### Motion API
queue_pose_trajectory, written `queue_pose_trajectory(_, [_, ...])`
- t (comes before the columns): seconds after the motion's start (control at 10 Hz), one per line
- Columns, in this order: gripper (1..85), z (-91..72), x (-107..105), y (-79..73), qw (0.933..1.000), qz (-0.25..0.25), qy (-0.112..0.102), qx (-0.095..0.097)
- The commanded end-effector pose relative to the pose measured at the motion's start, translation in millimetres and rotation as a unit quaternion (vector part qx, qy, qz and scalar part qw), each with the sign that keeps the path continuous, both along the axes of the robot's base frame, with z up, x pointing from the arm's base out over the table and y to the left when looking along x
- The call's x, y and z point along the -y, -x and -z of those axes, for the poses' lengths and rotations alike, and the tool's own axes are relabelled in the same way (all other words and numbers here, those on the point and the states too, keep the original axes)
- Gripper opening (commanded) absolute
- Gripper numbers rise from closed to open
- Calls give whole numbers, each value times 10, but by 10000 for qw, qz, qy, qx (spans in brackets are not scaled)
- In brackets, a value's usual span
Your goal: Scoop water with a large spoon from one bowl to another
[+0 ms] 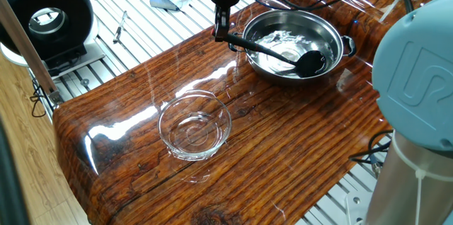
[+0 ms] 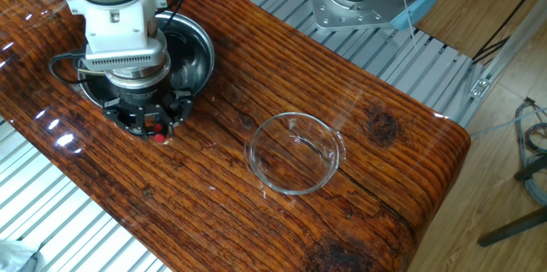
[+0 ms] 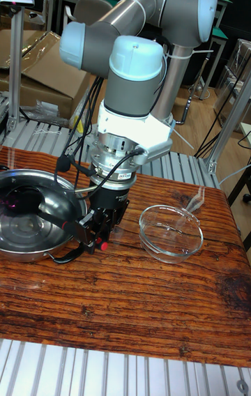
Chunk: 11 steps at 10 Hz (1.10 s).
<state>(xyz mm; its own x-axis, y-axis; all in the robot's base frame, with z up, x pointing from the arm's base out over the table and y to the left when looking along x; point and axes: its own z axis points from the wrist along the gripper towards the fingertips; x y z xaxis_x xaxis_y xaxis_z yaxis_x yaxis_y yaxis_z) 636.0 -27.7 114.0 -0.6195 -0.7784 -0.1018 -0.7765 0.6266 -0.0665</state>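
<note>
The tool (image 1: pixel 221 32) is clamped on the black spoon (image 1: pixel 283 51), whose scoop sits in the steel bowl (image 1: pixel 338 41). The glass bowl (image 1: pixel 195 126) rests apart on the shiny wooden bench (image 1: pixel 283 147).

The steel bowl (image 1: pixel 297 43), shiny with two small side handles, sits upright at the far end of the tabletop (image 1: pixel 283 147) and holds a reflective pool of water (image 1: pixel 279 41). The black ladle (image 1: pixel 276 50) lies slanted across it, scoop inside the bowl. The clear glass bowl (image 1: pixel 195 124) stands upright, well apart.
</note>
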Motion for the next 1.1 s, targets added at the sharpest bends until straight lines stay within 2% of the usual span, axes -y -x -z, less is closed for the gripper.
queue_pose_trajectory(0.0, [420, 0, 29, -49, 9999, -89, -7, 49])
queue_pose_trajectory(0.4, [410, 14, 15, -62, 9999, -111, -35, 50])
queue_pose_trajectory(0.5, [433, 13, 24, -48, 9999, -128, -10, 19])
queue_pose_trajectory(0.6, [437, 9, 98, -64, 9997, -203, 138, 50])
queue_pose_trajectory(0.7, [437, 4, 124, -55, 9997, -196, 144, 42])
queue_pose_trajectory(0.9, [437, 4, 99, -23, 9999, -113, 41, 3])
queue_pose_trajectory(1.0, [450, 13, 27, 34, 9999, 12, -143, -85])
